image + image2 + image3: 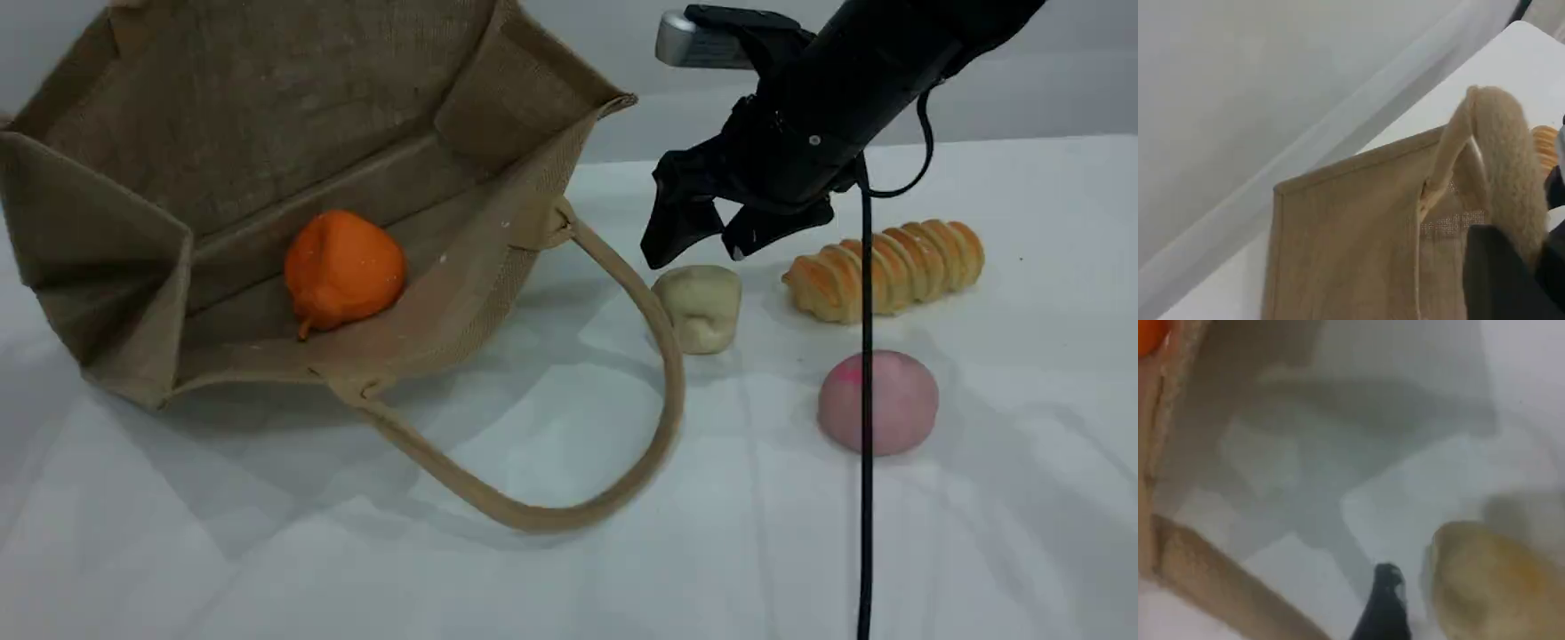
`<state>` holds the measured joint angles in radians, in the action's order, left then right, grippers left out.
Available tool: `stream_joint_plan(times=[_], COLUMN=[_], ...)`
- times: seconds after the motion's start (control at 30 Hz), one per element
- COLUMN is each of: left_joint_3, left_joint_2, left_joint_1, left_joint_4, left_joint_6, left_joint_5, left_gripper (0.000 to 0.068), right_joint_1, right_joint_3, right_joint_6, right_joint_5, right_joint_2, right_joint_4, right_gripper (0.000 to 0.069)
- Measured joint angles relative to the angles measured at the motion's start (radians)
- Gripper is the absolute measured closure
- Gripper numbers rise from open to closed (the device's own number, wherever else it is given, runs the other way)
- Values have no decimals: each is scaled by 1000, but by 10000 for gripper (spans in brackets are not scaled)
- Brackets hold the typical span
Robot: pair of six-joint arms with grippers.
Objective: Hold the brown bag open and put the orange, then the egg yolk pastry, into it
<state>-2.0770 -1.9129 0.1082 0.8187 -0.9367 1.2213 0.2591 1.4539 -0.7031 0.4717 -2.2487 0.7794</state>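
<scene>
The brown bag (267,107) lies tipped with its mouth facing me and held wide open. The orange (342,267) rests inside it on the lower wall, and a sliver of the orange (1151,333) shows in the right wrist view. In the left wrist view my left gripper (1531,257) is shut on the bag's upper handle (1508,153), holding it up; the scene view does not show it. My right gripper (698,253) hangs open just above the egg yolk pastry (702,307). The pastry (1491,580) sits beside one fingertip (1385,607), not touching it.
The bag's lower handle (658,356) loops out over the white table toward the pastry. A golden ridged bread roll (889,267) lies right of the gripper, a pink ball (898,400) nearer me. A black cable (866,444) hangs down in front of both.
</scene>
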Motion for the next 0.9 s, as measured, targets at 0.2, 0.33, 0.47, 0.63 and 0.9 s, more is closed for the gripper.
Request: stream_joint_plan(times=[0.2, 0.33, 0.47, 0.63, 0.9], left_joint_3=[0, 0, 0, 0, 0], left_joint_2=[0, 0, 0, 0, 0], left_joint_1=[0, 0, 0, 0, -1], left_joint_4=[3, 3, 3, 3, 4], left_joint_6=[0, 0, 0, 1, 1], left_joint_5=[0, 0, 0, 0, 0], left_gripper=[591, 591, 591, 591, 591], right_joint_1=[0, 0, 0, 0, 0], right_joint_3=[0, 0, 1, 1, 1], right_joint_6=[0, 0, 0, -4, -24], right_joint_5=[-1, -2, -5, 3, 38], right_joint_2=[-27, -41, -56, -56, -44], right_joint_4=[-4, -7, -14, -26, -33], right_gripper=[132, 148, 229, 419, 638])
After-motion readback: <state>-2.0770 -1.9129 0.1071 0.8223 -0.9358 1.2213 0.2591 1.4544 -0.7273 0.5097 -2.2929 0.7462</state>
